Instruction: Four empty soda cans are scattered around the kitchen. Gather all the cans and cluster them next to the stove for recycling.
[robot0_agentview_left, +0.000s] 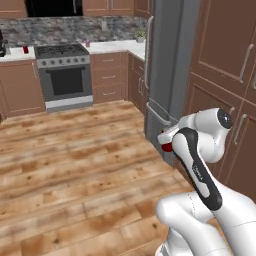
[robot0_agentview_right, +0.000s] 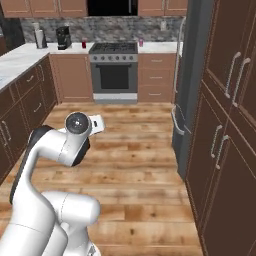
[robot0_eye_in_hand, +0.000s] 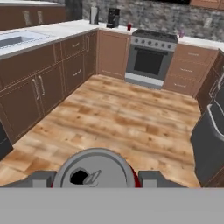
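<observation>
My gripper (robot0_eye_in_hand: 96, 177) is shut on a red soda can (robot0_eye_in_hand: 94, 170), whose silvery top with its pull tab fills the space between the fingers (robot0_eye_in_hand: 41, 179). In the left base view the same can (robot0_agentview_left: 167, 146) shows as a red patch at the hand, held over the floor beside the fridge. The stove (robot0_agentview_left: 62, 70) (robot0_agentview_right: 113, 65) (robot0_eye_in_hand: 151, 57) stands at the far wall. On the counter left of it stands a red soda can (robot0_agentview_left: 25, 49) (robot0_agentview_right: 84, 45) (robot0_eye_in_hand: 129, 27). A purple-pink soda can (robot0_agentview_left: 87, 44) (robot0_agentview_right: 141, 43) (robot0_eye_in_hand: 181, 33) stands on the counter to its right.
A grey fridge (robot0_agentview_left: 165, 65) (robot0_agentview_right: 182, 100) and tall brown cabinets (robot0_agentview_right: 230, 125) line the right side. The left counter holds a sink (robot0_eye_in_hand: 13, 39), a coffee machine (robot0_agentview_right: 63, 37) and a paper-towel holder (robot0_agentview_right: 40, 37). Open wooden floor (robot0_eye_in_hand: 122, 113) runs up to the stove.
</observation>
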